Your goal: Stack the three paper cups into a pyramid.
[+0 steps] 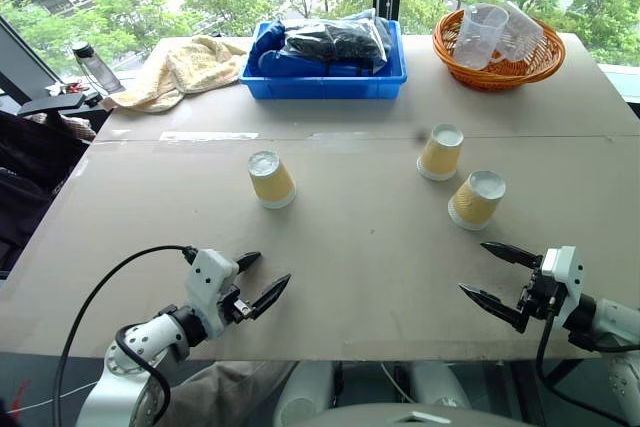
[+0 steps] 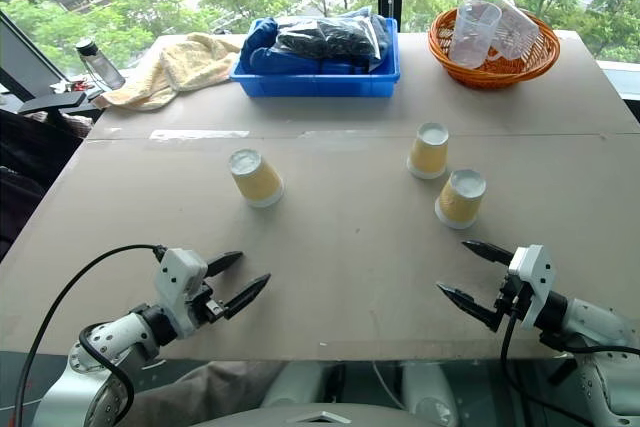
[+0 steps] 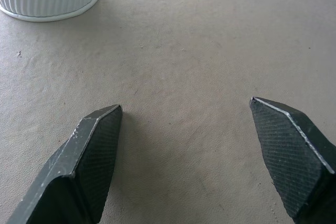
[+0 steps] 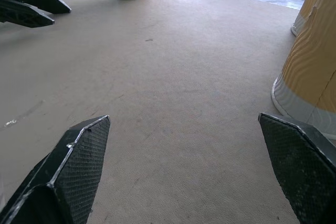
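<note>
Three paper cups on the table [image 1: 330, 277], all upside down: one cup [image 1: 271, 179] in front of the blue bin [image 1: 325, 79]'s left end, a second cup [image 1: 441, 152] and third cup [image 1: 477, 199] close together to its right. One orange basket [image 1: 497, 69] beside the bin holds two clear measuring cups [image 1: 480, 35]. One towel [image 1: 180, 69] and one bottle [image 1: 96, 67] sit left of the bin.
</note>
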Available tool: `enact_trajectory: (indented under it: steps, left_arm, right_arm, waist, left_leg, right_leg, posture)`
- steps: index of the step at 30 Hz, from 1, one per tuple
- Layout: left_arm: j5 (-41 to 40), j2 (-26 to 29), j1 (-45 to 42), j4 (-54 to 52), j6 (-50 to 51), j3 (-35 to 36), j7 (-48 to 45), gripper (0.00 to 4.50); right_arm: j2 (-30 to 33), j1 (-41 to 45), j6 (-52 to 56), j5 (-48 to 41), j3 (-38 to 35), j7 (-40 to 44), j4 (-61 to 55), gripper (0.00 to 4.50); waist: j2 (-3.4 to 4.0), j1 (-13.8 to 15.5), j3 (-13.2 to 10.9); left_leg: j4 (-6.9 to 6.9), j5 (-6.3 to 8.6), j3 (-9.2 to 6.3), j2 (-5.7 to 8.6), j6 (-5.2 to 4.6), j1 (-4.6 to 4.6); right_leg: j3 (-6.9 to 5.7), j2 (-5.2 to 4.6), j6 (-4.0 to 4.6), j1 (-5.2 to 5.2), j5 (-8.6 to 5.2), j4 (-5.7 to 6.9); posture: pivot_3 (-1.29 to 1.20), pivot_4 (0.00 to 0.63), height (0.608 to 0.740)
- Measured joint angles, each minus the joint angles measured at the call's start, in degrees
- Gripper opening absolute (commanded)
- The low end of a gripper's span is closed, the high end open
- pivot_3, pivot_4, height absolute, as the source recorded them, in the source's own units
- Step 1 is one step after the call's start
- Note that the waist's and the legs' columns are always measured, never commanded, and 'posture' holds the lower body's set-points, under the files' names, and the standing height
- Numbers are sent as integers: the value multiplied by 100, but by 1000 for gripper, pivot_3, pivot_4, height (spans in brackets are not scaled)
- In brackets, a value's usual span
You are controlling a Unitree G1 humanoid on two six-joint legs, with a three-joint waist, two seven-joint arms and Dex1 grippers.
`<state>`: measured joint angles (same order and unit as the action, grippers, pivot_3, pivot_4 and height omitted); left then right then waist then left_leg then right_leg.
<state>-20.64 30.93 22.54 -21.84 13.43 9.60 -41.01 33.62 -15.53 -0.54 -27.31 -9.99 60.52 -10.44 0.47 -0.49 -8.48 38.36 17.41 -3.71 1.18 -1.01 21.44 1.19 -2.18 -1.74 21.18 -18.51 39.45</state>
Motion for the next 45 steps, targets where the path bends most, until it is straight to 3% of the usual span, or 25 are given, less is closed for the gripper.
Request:
enact_trajectory:
  steps: [26,35,45]
  left_arm:
    - [-138,-23,-643,520,-128,-103,-341,3999]
    - [203,-501,-1815,1139,-519,16,608,3999]
    - [591,-884,-3087,1882,-939,40,1333,3999]
  right_arm:
    - [-202,-132,-196,199,20,-384,117,4500]
    - [-310,89,466,-864,113,-358,-1157,4500]
    - [-276,652,993,-1014,346,-753,-1850,4500]
  waist:
    - [-1,28,0]
    - [-35,-5,-19]
    - [-71,12,-33]
  left_leg:
    - [2,-1,-5,1,0,3]
    - [6,-3,-10,1,5,14]
    - [11,-16,-18,4,27,22]
  right_leg:
    - [-7,1,0,0,0,0]
    - [-13,3,-1,5,1,-1]
    - [-24,5,-2,8,1,-1]
  posture:
    - [0,150,740]
    - [0,150,740]
    - [0,150,740]
